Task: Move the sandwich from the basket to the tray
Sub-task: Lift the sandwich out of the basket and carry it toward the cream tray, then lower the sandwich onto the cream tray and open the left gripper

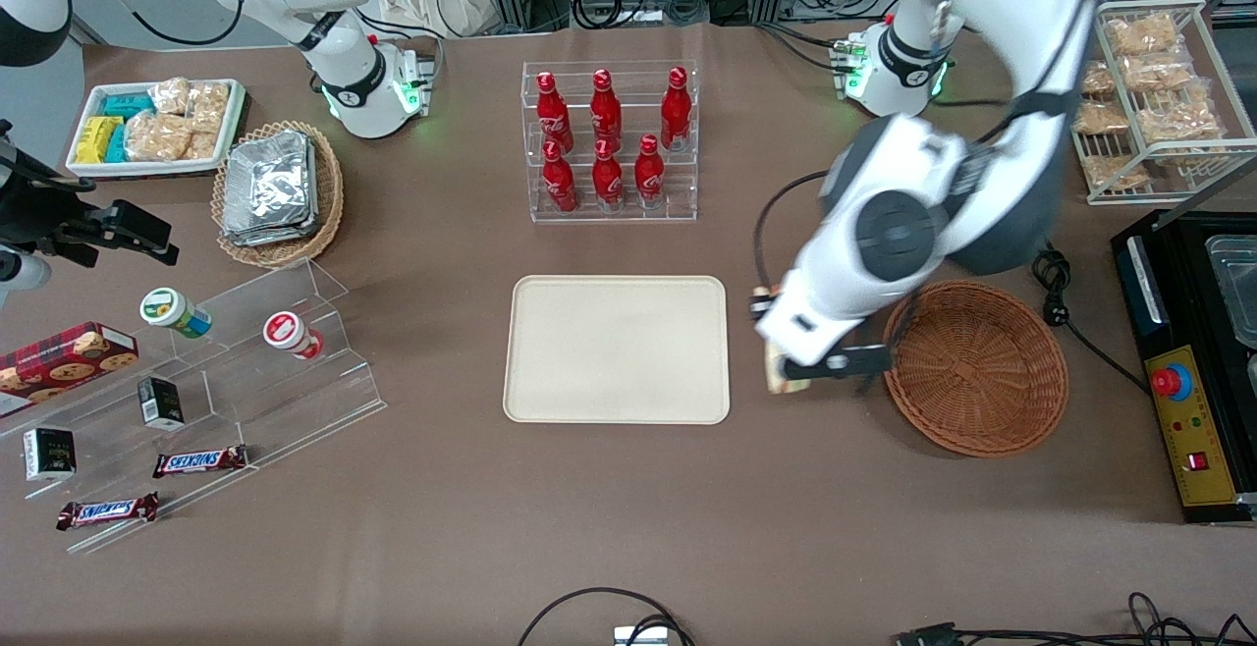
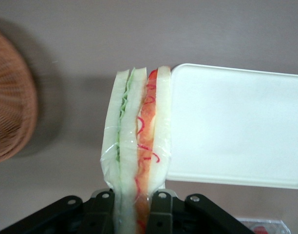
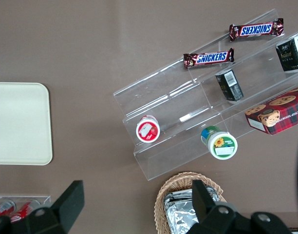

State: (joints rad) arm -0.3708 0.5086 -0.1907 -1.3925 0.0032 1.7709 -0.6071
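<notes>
Gripping the sandwich [image 2: 137,146] tight, the end effector [image 2: 134,204] hangs over the bench between the basket [image 1: 977,368] and the tray [image 1: 617,349] — sandwich off the bench, just beside the tray's edge.

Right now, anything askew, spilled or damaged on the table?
Nothing stands out. The tool is shut on the sandwich, held between the basket and the tray; its wrap looks intact, filling in place. The basket sits upright, the tray flat. The bottles stand upright in their rack.
</notes>
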